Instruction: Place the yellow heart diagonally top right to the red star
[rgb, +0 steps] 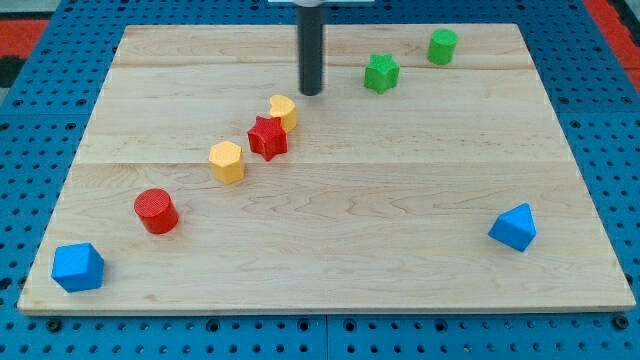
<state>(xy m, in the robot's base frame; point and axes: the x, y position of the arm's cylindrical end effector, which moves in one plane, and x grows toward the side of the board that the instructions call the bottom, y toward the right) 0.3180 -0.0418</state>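
The yellow heart lies touching the red star at its upper right on the table. My tip stands just beyond the heart, toward the view's top right, apart from it. No jaws fitted. Placement appears essentially achieved; next move calls only for withdrawal without nudging the heart.

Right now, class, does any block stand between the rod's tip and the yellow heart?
No. My tip sits just up and right of the yellow heart, with bare board between. The red star touches the heart's lower-left side.
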